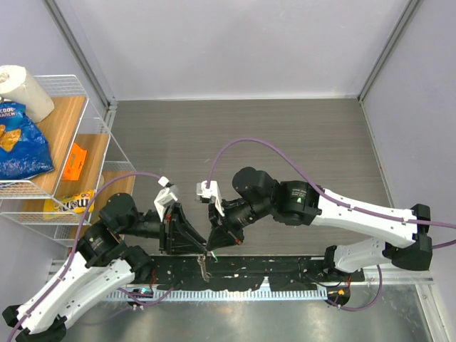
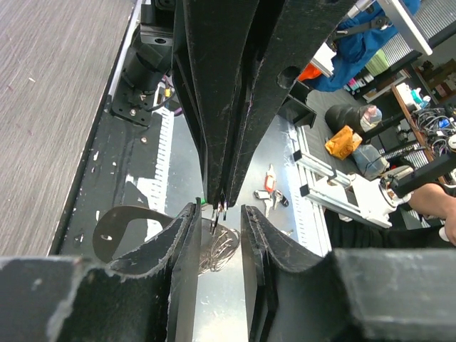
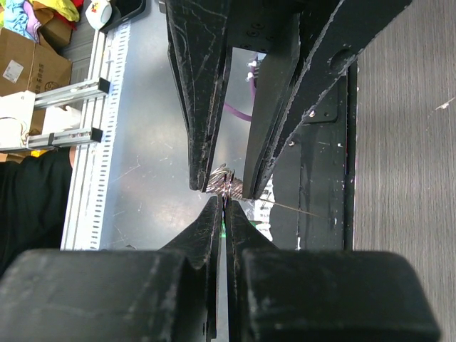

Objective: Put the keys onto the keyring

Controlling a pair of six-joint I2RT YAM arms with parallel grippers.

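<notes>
Low in the centre of the left wrist view, the keyring (image 2: 217,246) is sitting between the jaws of the left gripper (image 3: 224,189). They are standing apart, and I cannot tell whether they are pinching it. The right gripper (image 2: 219,205), jaws pressed together, is pointing down from the top, just above the ring.

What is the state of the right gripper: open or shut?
Shut. In the right wrist view the right gripper has its fingertips pressed together with no gap. Whether something thin is pinched there, I cannot tell.
</notes>
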